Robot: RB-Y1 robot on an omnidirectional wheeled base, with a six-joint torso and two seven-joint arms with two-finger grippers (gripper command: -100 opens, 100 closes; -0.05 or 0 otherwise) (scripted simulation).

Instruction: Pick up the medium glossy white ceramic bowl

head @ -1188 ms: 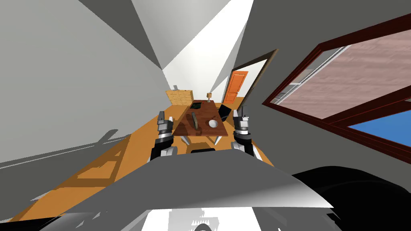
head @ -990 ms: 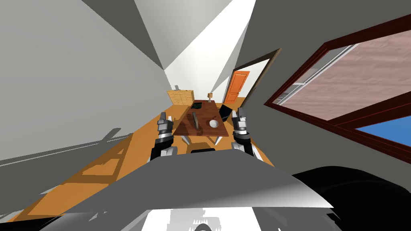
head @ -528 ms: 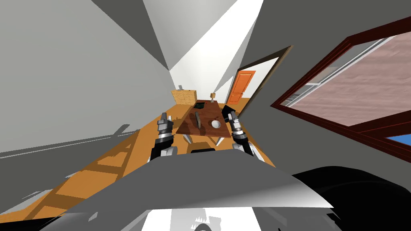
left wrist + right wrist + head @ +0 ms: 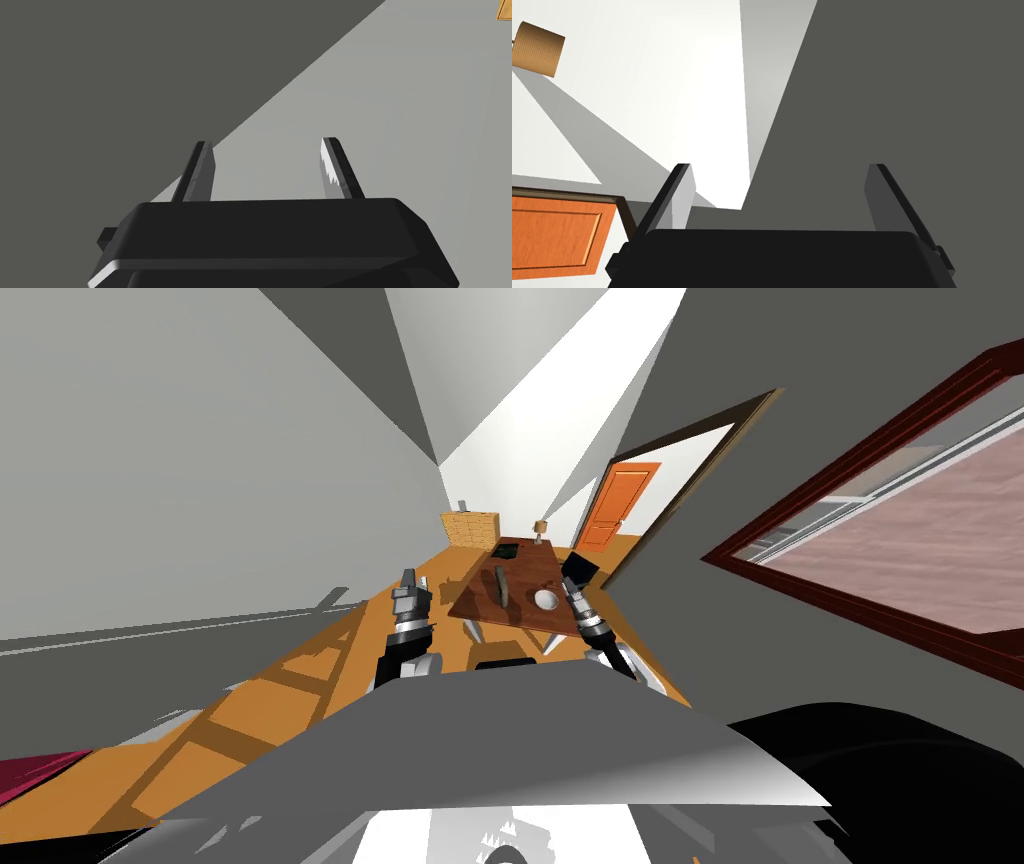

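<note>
So, progress-wise this was early days: nothing was in either hand. The white bowl (image 4: 545, 599) sat upright on the brown table (image 4: 473, 600), close to the table's right edge and not far from its near right corner.

The right gripper (image 4: 567, 582) was up beside that same right edge, near the bowl going by the head view. I couldn't tell if it was above the tabletop or level with it. Its two fingers (image 4: 680, 199) were spread wide with nothing between them, and its wrist camera looked out at walls and an orange door (image 4: 557, 240), not down at the bowl. The left gripper (image 4: 408, 579) hung off the table's left edge, well apart from the bowl, also spread wide and empty.

My read on what was left: pretty much the whole job. The right hand would need to tip down toward the bowl, get a finger either side of the rim, close, then lift.

Other stuff on the table:
- a dark grey upright thing (image 4: 501, 586) around the middle
- a dark green flat thing (image 4: 506, 550) toward the far edge
- a small lamp (image 4: 540, 528) at the far edge

A dark chair (image 4: 580, 566) stood by the right edge, just past the right gripper.

Brands, labels, writing? Nope, nothing readable anywhere.
</note>
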